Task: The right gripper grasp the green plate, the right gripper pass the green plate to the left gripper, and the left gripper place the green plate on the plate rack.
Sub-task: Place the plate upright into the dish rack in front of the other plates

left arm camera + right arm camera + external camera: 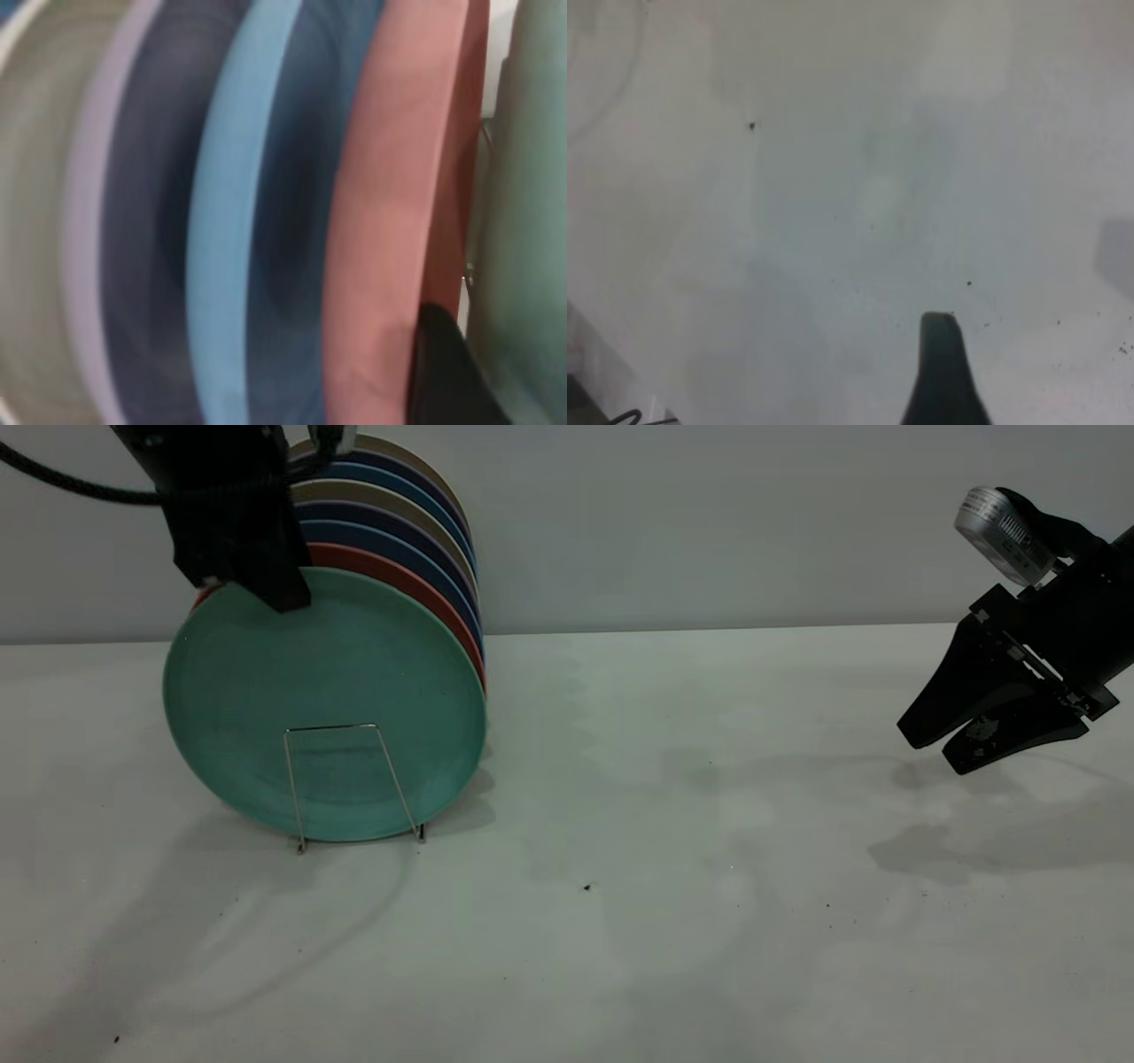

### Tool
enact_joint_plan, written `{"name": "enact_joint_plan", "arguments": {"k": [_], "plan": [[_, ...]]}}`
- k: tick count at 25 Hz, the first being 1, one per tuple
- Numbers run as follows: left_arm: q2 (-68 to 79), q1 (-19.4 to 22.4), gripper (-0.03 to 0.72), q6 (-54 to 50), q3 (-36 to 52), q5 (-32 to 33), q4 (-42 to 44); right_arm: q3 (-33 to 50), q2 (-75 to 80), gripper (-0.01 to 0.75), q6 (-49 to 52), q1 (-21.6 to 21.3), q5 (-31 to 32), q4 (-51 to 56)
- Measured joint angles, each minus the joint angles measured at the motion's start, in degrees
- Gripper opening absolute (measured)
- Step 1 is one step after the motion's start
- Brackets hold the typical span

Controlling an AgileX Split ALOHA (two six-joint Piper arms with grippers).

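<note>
The green plate [323, 691] stands upright at the front of the plate rack [341, 728], behind its front wire loop. My left gripper [285, 598] comes down from above onto the plate's top rim and is part open around it. One finger lies over the plate's front face. The other finger [440, 363] sits wedged between the green plate [532, 221] and the salmon plate [390, 221] behind it. My right gripper [928, 751] hangs far off at the right above the table, open and holding nothing. Its wrist view shows only one fingertip [939, 332] over bare table.
Behind the green plate stands a row of upright plates: a salmon one [403, 577], then blue ones [416, 549] and beige ones [399, 503]. The white table [673, 824] stretches between the rack and the right arm. A grey wall closes the back.
</note>
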Motion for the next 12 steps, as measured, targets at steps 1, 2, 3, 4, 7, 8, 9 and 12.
{"name": "enact_joint_plan", "arguments": {"k": [1, 2, 3, 4, 7, 8, 9, 12], "plan": [[-0.7, 0.0, 0.335, 0.1, 0.0, 0.3, 0.0, 0.0, 0.0, 0.566, 0.0, 0.0, 0.0, 0.0], [-1.5, 0.0, 0.336, 0.1, 0.0, 0.9, 0.1, 0.0, 0.0, 0.566, 0.0, 0.0, 0.0, 0.0], [-2.4, 0.0, 0.337, 0.1, 0.0, 1.7, 0.1, 0.0, 0.0, 0.566, 0.0, 0.0, -0.1, 0.0], [-3.6, 0.0, 0.337, 0.1, 0.0, 2.2, 0.1, 0.0, 0.0, 0.566, 0.0, 0.0, -0.1, 0.0], [-7.5, 0.0, 0.337, -0.2, 0.0, 5.0, 0.1, 0.0, 0.0, 0.566, 0.0, 0.0, 0.1, 0.0], [-8.9, 0.0, 0.337, -1.0, 0.0, 6.2, 0.1, 0.0, 0.0, 0.566, 0.0, 0.0, 0.3, 0.0], [-9.9, 0.0, 0.337, -1.9, 0.0, 7.6, 0.1, 0.0, 0.0, 0.566, 0.0, 0.0, 0.7, 0.0], [-13.4, 0.0, 0.337, -6.1, 0.0, 10.9, 0.1, 0.0, 0.0, 0.566, 0.0, 0.0, 1.4, 0.0]]}}
